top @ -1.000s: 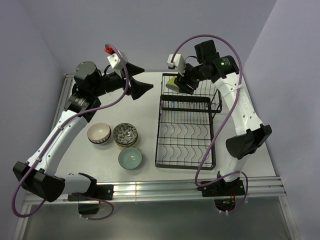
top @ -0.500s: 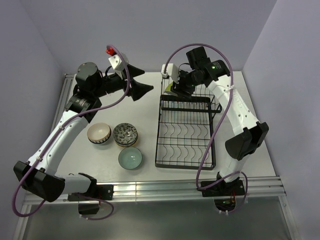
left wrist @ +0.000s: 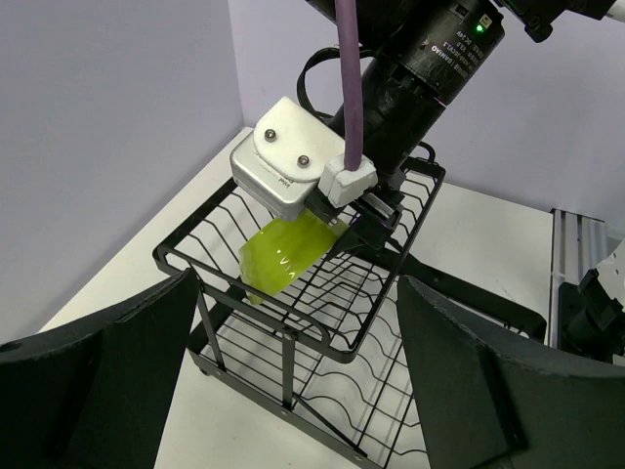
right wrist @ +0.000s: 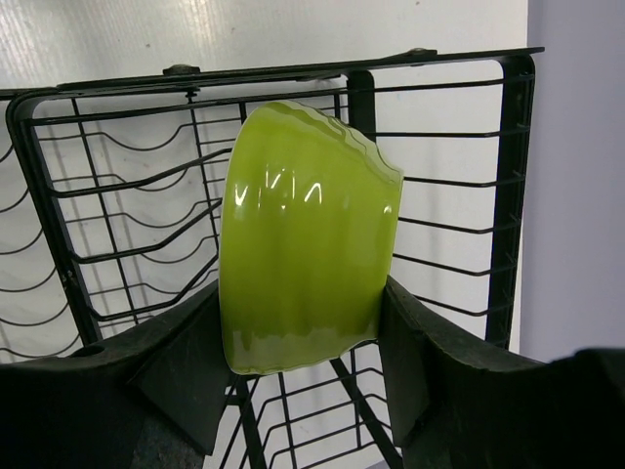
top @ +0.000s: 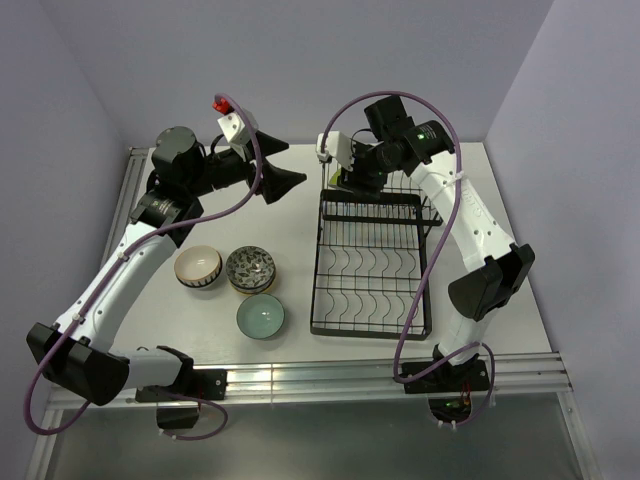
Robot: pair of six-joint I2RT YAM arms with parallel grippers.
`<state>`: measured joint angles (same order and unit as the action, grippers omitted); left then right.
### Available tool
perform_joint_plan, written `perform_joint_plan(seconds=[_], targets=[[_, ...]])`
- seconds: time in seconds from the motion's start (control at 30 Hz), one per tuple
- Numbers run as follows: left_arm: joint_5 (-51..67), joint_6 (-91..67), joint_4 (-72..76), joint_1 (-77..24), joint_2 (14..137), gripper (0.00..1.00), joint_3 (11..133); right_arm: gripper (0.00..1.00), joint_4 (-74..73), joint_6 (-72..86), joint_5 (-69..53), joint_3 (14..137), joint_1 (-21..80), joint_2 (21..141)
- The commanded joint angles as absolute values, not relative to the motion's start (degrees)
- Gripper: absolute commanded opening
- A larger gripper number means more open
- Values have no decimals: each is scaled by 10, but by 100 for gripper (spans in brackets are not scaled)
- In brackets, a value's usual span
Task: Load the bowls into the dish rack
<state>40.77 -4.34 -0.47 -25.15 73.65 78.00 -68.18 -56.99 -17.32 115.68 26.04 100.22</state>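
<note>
Right wrist view: right gripper [right wrist: 303, 342] pinches the green bowl [right wrist: 308, 225], held on edge at the far basket of the rack [right wrist: 515, 195]. Left gripper [left wrist: 298, 381] hovers with fingers spread; three bowls [top: 251, 268] sit left of the rack.

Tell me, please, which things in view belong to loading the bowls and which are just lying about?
Belongs to the job:
lime green bowl, held in the right gripper over the dish rack
cream bowl, dark patterned bowl, pale mint bowl, on the table

Just there:
no loose clutter; only the purple cable
</note>
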Motion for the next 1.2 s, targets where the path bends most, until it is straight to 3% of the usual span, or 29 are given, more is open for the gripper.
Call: perform_joint_plan(seconds=[0.0, 0.23, 0.5, 0.93, 1.17], targets=[[412, -31, 5, -249, 712, 88, 769, 61, -675, -571, -157, 1160, 270, 987], [409, -31, 4, -248, 707, 89, 761, 77, -691, -562, -149, 1176, 275, 987], [407, -27, -14, -249, 705, 90, 753, 86, -724, -553, -156, 1201, 282, 984], [436, -6, -83, -230, 683, 91, 710, 88, -759, -545, -179, 1174, 303, 946], [504, 134, -225, -200, 649, 88, 657, 89, -735, -511, -194, 1122, 317, 892]])
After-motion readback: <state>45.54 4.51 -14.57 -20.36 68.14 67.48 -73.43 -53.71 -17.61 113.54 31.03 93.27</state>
